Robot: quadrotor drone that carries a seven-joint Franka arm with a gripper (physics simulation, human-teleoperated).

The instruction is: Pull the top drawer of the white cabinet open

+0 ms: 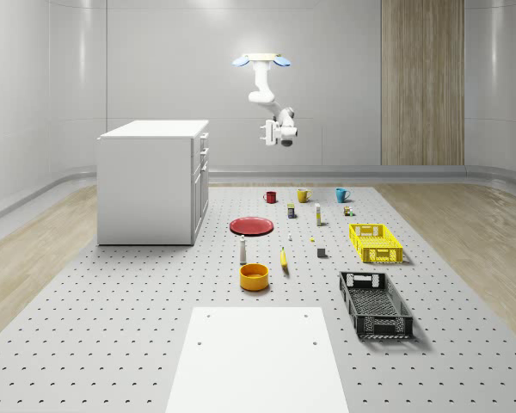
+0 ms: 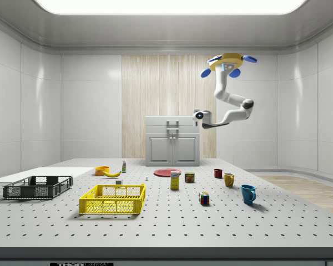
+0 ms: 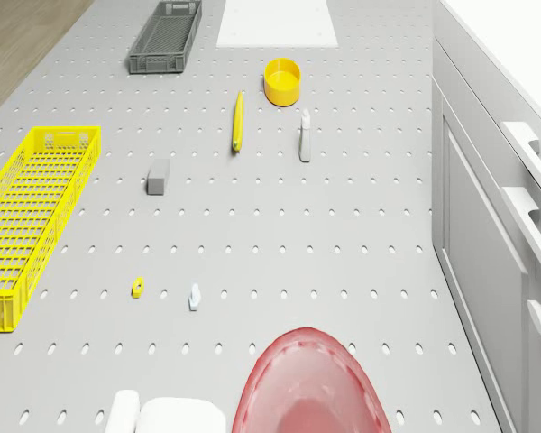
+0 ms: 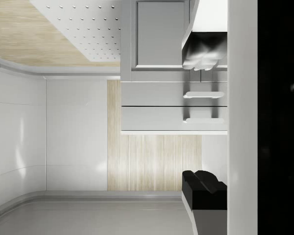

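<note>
Top drawer of the white cabinet reads as shut: in the whole-scene view the cabinet stands at the left of the perforated bench, drawer fronts facing that view's right, flush with the body. Drone hovers in the air to the right of the cabinet, over the bench near the red plate and the mugs; arm hangs down and the gripper sits at about drawer height, well apart from the front. Side view: cabinet seen face-on at the back of the bench, top drawer handle visible above the two doors; gripper lies to that view's right of the handle, near the cabinet's top edge, not touching. Drone view: cabinet front runs along one edge, handles protruding, red plate below the drone. Wrist view: camera looks at the drawer fronts with two handles ahead, fingers framing them with a wide gap between, so released and holding nothing. Judgement: approach step in hand, pull not yet begun. Next move calls for closing the gap, lining the fingers around the top handle, clenching, then drawing straight back.
</note>
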